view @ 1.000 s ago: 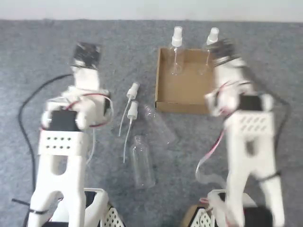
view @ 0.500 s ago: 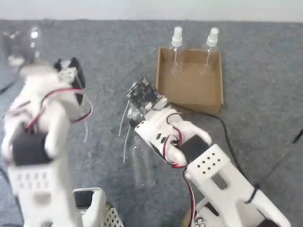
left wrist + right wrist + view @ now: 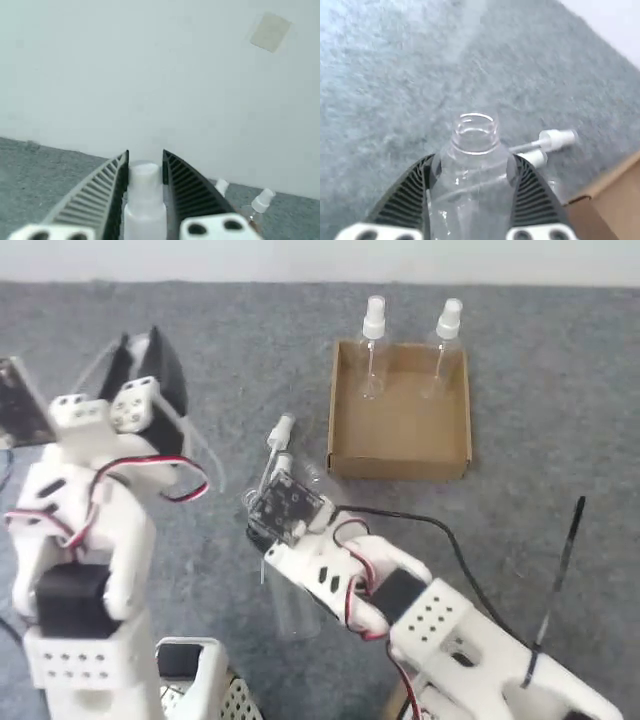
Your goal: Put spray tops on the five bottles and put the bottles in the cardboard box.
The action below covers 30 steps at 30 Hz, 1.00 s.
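My left gripper (image 3: 145, 155) is shut on a white spray top (image 3: 145, 192) and is held up above the left of the table (image 3: 140, 340). The top's thin tube (image 3: 200, 450) hangs down beside the arm. My right gripper (image 3: 474, 160) is shut on a clear, open-necked bottle (image 3: 475, 132) at mid-table, under its wrist (image 3: 285, 505). A second bare bottle (image 3: 290, 605) lies partly under that arm. Two loose spray tops (image 3: 280, 430) (image 3: 555, 137) lie just beyond. The cardboard box (image 3: 400, 455) holds two capped bottles (image 3: 372, 345) at its far edge.
Grey carpet covers the table. The box corner (image 3: 615, 195) sits close to the right gripper. A black cable (image 3: 440, 540) trails from the right arm across the carpet toward the near right. Open carpet lies right of the box and between the arms' bases.
The right arm swung from beside the box across to the loose bottles with another already between its fingers. The left arm rose and tipped its gripper upward with the spray top.
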Motion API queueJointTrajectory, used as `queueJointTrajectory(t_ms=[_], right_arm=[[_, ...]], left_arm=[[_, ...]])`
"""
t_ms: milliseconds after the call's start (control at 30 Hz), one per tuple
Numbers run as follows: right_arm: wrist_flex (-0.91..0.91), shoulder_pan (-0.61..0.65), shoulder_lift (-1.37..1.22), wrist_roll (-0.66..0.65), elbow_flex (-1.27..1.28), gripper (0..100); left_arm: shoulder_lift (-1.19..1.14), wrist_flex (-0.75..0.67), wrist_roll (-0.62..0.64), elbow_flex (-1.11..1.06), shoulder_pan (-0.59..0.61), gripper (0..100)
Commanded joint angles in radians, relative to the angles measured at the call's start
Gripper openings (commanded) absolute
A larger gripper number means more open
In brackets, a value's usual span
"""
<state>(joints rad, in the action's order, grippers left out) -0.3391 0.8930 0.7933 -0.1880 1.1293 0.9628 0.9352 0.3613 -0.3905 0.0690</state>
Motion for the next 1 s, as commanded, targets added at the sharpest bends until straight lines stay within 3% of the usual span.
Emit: queueJointTrajectory(t_ms=[0, 967], right_arm=[[0.013, 0.012, 0.111, -0.011, 0.003, 0.6], [0.001, 0.012, 0.119, -0.011, 0.025, 0.6]], left_arm=[[0.015, -0.041, 0.037, -0.005, -0.035, 1], [0.025, 0.008, 0.041, 0.019, -0.115, 1]])
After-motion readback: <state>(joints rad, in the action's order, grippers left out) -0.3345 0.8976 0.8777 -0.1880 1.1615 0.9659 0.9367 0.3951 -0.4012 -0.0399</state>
